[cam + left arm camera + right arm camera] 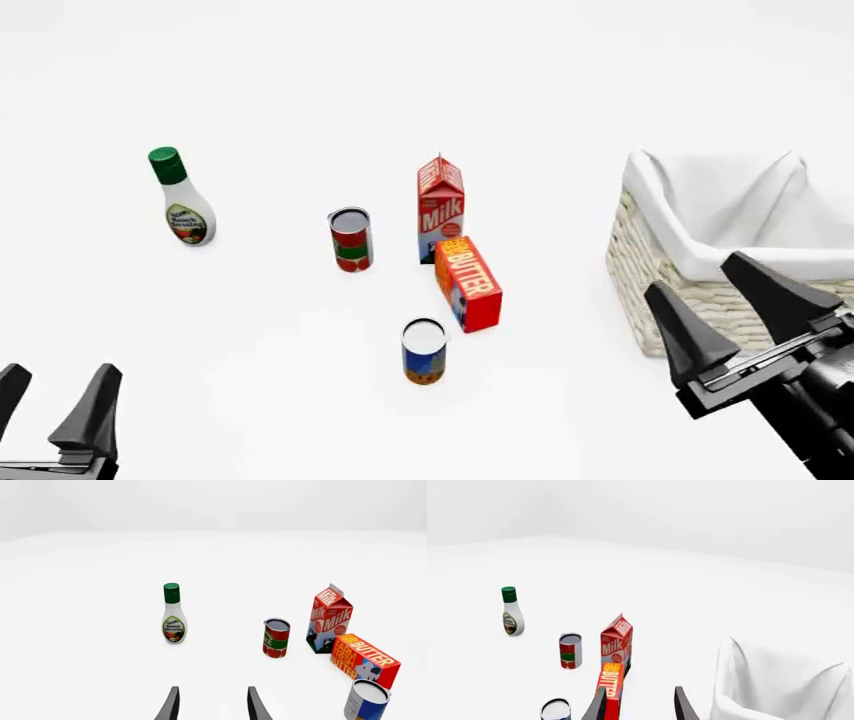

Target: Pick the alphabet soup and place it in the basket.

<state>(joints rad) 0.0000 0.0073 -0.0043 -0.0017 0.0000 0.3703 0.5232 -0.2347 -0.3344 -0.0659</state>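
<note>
While upright, alphabet soup [423, 351] stands between both hands.

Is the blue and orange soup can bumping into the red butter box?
Apart. In the front view, bare white table shows between the blue-and-orange soup can and the red butter box.

From my front camera I see the small blue-and-orange labelled alphabet soup can [423, 351] nearest me on the tabletop [267, 90], the red butter box [469, 283] just behind it, the milk carton [441, 208] beyond, the red-and-green can [351, 239] left of that, the green-capped dressing bottle [179, 198] far left, and the woven basket [674, 275] right.
</note>
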